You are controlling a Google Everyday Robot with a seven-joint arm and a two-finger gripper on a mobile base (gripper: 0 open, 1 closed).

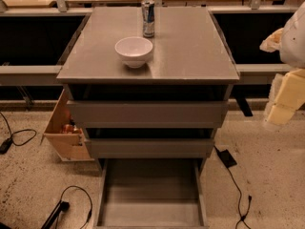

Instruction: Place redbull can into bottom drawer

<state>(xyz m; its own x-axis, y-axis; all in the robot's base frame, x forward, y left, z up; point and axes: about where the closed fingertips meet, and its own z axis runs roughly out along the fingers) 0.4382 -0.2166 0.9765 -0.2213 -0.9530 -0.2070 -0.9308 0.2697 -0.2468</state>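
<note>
The redbull can (148, 18), slim, silver and blue, stands upright at the back middle of the grey cabinet's top (193, 46). The bottom drawer (150, 194) is pulled out towards me, and its flat grey floor shows with nothing on it. My gripper (282, 109), pale yellow below a white arm, hangs at the right edge of the view, to the right of the cabinet well above the height of its top. It is far from the can and holds nothing that I can see.
A white bowl (134, 51) sits on the top just in front of the can. The two upper drawers (147, 112) stick out slightly. A tan wooden box (64, 128) leans at the cabinet's left. Black cables (238, 194) lie on the floor on both sides.
</note>
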